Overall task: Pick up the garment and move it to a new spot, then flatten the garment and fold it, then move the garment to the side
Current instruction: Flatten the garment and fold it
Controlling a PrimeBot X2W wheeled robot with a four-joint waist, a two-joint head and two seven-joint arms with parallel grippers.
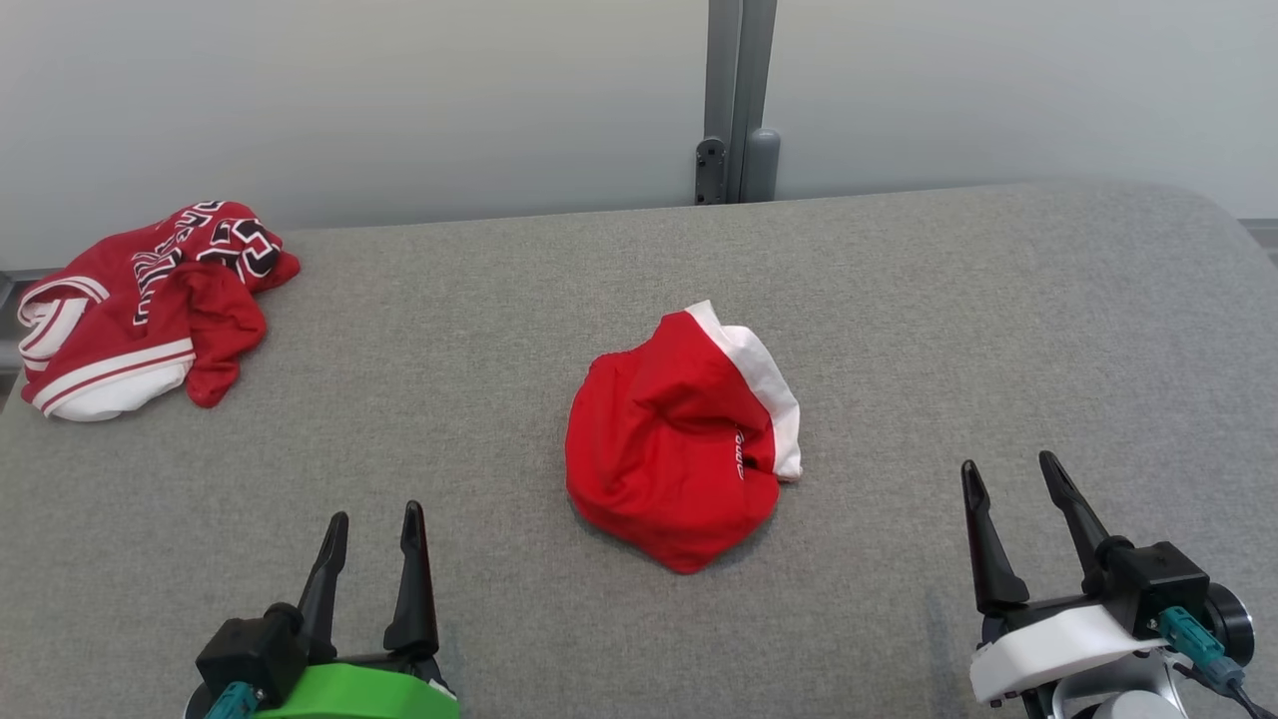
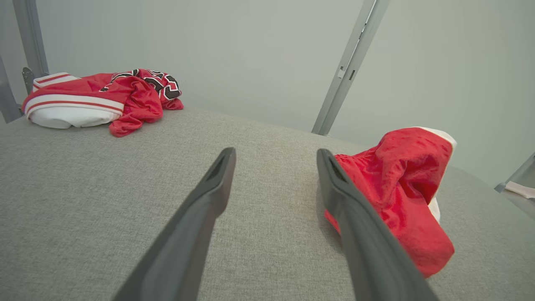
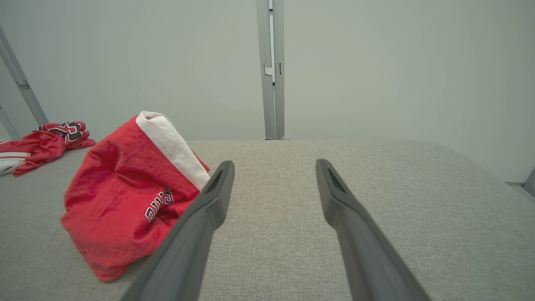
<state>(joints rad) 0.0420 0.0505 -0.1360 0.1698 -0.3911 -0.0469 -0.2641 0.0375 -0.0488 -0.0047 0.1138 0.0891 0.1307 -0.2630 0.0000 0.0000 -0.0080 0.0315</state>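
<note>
Low at 7 o'clock of the head view, left end effector (image 1: 375,511): fingers apart, holding nothing, hovering over bare cloth. Low at 4 o'clock, right end effector (image 1: 1009,462): likewise spread wide and empty.

Between the two, near dead centre, the garment (image 1: 674,449): a crumpled red heap with a white band along its 1 o'clock edge and small lettering on its right flank. Resting on the tabletop (image 1: 899,330), touched by neither end effector. Roughly 2 o'clock from the left one, 9 o'clock from the right.

Judged as the very opening step: pick-up not yet begun, nothing flattened or folded. Next move calling for a reach inward and down to the heap. Then a pinch on an upper fold or the white band rather than a scrape along the surface, and a lift clear before carrying to a new spot. Possibly a grab from both sides, given the even spacing; hard to say which arm suits better.

Further out, at 10 o'clock, a second heap (image 1: 150,300): red jersey cloth with white stripes and black lettering, well apart from the central one, near the tabletop's far left corner.

Tabletop covered in grey woven fabric, rounded at the far right corner. Beyond it, a pale wall (image 1: 399,100) and a grey metal post (image 1: 737,100) at 12 o'clock.
</note>
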